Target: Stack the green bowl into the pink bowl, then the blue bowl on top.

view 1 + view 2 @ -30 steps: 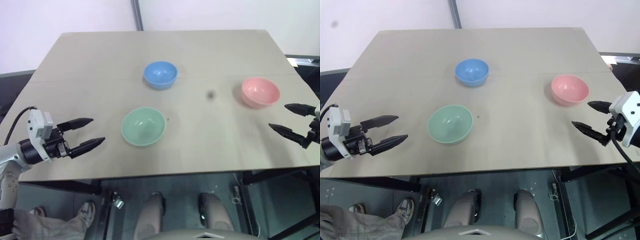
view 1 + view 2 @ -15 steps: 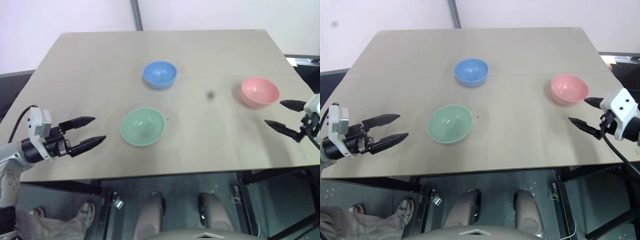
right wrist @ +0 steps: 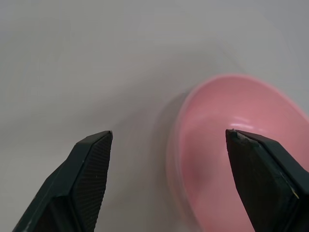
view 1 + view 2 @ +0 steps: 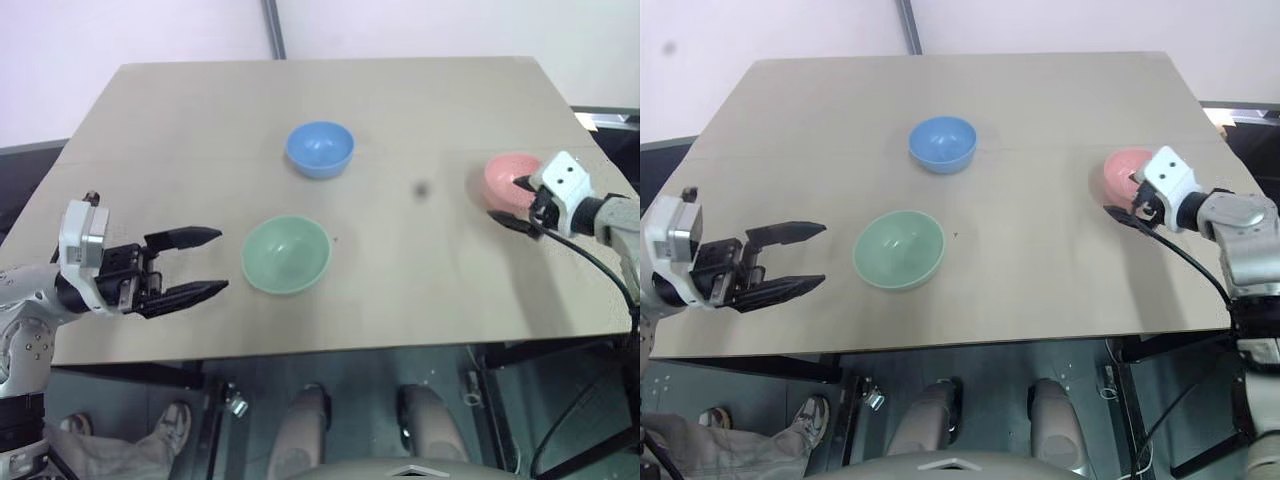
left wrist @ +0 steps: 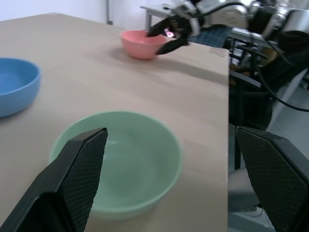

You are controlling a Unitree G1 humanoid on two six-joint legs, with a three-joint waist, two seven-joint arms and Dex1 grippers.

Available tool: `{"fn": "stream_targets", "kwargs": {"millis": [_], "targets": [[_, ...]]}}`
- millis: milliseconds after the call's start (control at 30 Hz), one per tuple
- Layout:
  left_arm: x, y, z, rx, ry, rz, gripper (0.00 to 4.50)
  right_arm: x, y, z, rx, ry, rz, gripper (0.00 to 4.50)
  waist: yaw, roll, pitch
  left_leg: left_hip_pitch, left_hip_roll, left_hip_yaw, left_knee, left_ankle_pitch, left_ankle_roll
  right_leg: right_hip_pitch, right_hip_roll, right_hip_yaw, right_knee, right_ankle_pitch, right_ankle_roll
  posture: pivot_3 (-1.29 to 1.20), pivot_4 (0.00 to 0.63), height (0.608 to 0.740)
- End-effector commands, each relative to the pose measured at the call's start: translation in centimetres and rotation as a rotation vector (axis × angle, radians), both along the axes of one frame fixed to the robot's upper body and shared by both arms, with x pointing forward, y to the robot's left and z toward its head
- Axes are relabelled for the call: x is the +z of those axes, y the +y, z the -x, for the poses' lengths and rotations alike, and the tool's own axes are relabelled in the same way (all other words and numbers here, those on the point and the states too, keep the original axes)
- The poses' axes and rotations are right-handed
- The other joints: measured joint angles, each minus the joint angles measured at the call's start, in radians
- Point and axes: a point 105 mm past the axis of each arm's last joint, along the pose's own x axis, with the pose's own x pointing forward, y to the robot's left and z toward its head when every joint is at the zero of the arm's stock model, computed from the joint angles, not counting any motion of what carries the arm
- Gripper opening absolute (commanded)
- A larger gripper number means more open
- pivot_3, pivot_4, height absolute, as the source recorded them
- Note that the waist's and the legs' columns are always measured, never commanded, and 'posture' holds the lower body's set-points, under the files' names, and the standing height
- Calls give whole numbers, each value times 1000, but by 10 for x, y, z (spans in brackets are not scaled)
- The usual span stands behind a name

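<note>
Three bowls stand apart on the tan table (image 4: 400, 100): the green bowl (image 4: 286, 254) near the front middle, the blue bowl (image 4: 320, 149) behind it, the pink bowl (image 4: 508, 172) at the right. My left gripper (image 4: 220, 260) is open and level, pointing at the green bowl (image 5: 120, 159) from its left, a short gap away. My right gripper (image 4: 507, 198) is open at the pink bowl (image 3: 236, 145). One finger is over the bowl's inside and the other outside it above the table, so the near rim lies between them. All three bowls are empty.
The table's front edge runs just below my left gripper, and its right edge is close behind the pink bowl. A person's shoe (image 4: 172, 425) shows on the floor under the table's front left. Dark furniture (image 5: 270, 43) stands past the right edge.
My right gripper has moved forward and left from the table's right edge to straddle the pink bowl's rim. My left gripper has shifted a little right toward the green bowl. The bowls stayed put.
</note>
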Motion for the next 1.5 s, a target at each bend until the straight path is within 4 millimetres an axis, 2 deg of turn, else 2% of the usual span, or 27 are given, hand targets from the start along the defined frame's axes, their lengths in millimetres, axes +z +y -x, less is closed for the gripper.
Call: {"fn": "stream_targets", "kwargs": {"millis": [33,167,233,267,333,400,467,533,600,700,767,833,933,1067,1100,1133,1233,1367,1500], "targets": [[7,-6,7,-28,-32,-10,4500,-1,-3,-11,-2,22,51,3236,-1,0,0,0,0,0,0,0,0,0,0,0,0,0,0,0,150,740],[7,-5,11,-12,-29,-7,4500,-4,-2,-18,6,29,74,1444,-1,1,0,1,0,0,-1,0,0,0,0,0,0,0,0,0,150,740],[6,-5,13,-9,-25,-7,4500,-3,0,-19,28,5,96,399,-2,1,0,1,0,0,-1,0,0,0,0,0,0,0,0,0,150,740],[6,-5,14,-6,-24,-6,4500,-2,1,-20,33,-12,104,60,-2,1,0,1,0,0,-1,0,0,0,0,0,0,0,0,0,150,740],[5,-4,14,6,-27,-7,4500,2,7,-20,88,-75,194,60,-2,1,0,1,0,0,-1,0,0,0,0,0,0,0,0,0,150,740],[6,-4,14,16,-29,-2,4500,7,28,-11,207,-115,185,60,-2,1,0,1,0,0,-1,0,0,0,0,0,0,0,0,0,150,740],[2,-2,11,40,-29,-8,4500,9,58,6,336,-134,138,60,-2,1,0,1,0,0,-2,0,0,0,0,0,0,0,0,0,150,740],[-6,-1,7,88,-18,-24,4500,6,94,33,490,-142,117,60,-1,1,0,1,0,0,-2,0,0,0,0,0,0,0,0,0,150,740],[-10,-2,6,99,-19,-37,4500,1,116,50,559,-148,105,60,-2,1,0,1,1,-1,-2,0,0,0,1,0,1,0,0,0,150,740],[-13,-6,4,91,-23,-61,4500,-18,147,72,624,-107,82,60,1,1,0,1,0,-1,-2,0,0,0,1,0,1,0,0,0,150,740],[-12,-7,3,75,-24,-72,4500,-29,155,73,636,-101,116,60,2,0,0,1,0,-1,-1,0,0,0,1,0,1,0,0,0,150,740],[-10,-9,2,61,-25,-75,4500,-27,161,69,631,-110,118,60,3,0,0,1,0,-1,0,0,0,1,1,0,1,0,0,0,150,740],[-8,-12,0,47,-26,-83,4500,-21,173,68,644,-125,104,1254,1,0,0,1,0,-1,2,0,0,1,1,0,2,-1,-3,0,150,740],[-6,-18,-4,35,-46,-105,4500,-21,186,76,687,-135,107,3202,1,0,0,2,1,-2,2,0,0,0,2,0,3,1,0,0,150,740],[-6,-19,-7,56,-65,-133,4500,-18,187,77,685,-153,105,3426,2,0,0,2,1,-2,1,0,0,0,2,0,3,1,0,0,150,740],[-8,-19,-12,97,-91,-177,4500,-13,187,79,687,-171,101,4046,2,0,0,1,1,-2,1,0,0,0,2,0,3,1,0,0,150,740],[-16,-20,-18,160,-121,-325,4500,5,184,89,696,-179,32,4046,2,0,0,1,1,-2,1,0,0,0,2,0,2,1,0,0,150,740],[-18,-23,-21,155,-112,-516,4500,37,175,116,749,-164,-90,4046,6,0,0,0,1,-3,1,0,0,0,2,0,2,1,0,0,150,740],[-22,-30,-22,59,-182,-723,4500,43,164,137,761,-89,-141,4046,6,0,0,1,1,-2,1,0,0,1,2,0,2,0,0,0,150,740]]}}
